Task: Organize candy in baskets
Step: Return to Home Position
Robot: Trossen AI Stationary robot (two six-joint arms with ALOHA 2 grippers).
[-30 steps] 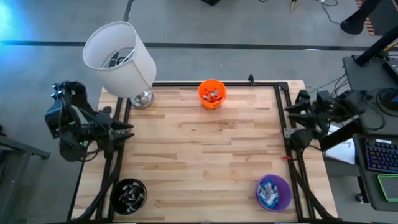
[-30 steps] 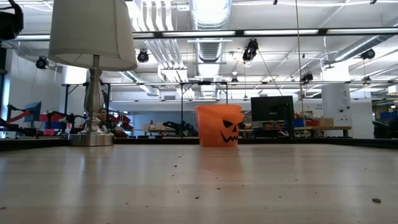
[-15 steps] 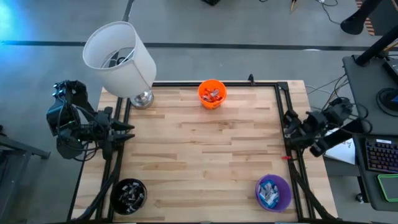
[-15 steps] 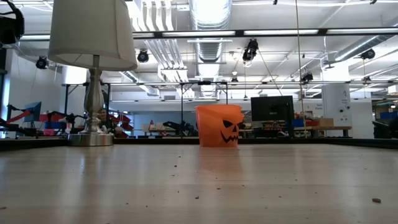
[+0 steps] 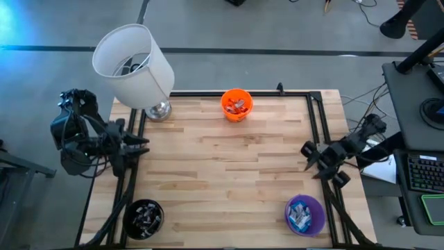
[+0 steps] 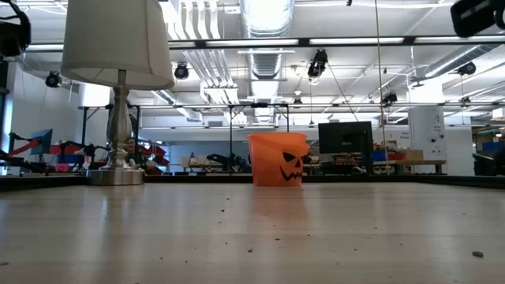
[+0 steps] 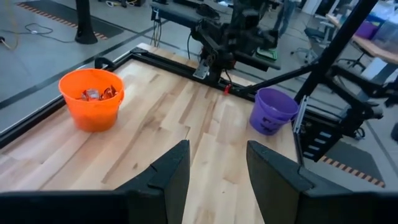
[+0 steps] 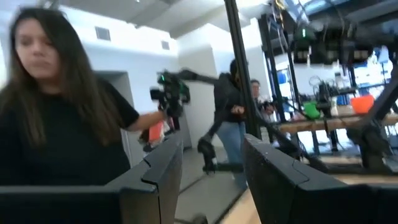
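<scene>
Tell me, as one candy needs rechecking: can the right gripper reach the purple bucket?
Probably yes: the right gripper hovers open near the table's right edge, close to the purple bucket, with nothing between them.

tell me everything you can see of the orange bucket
The orange bucket is a small round cup of plastic-looking material, slightly wider at the rim, with a black jack-o'-lantern face printed on the side that the low view sees. It stands upright on the wooden table, at the middle of its far edge, apart from the other buckets. Inside lie wrapped candies, red and silvery. Nothing but the table and the candies touches it.
</scene>
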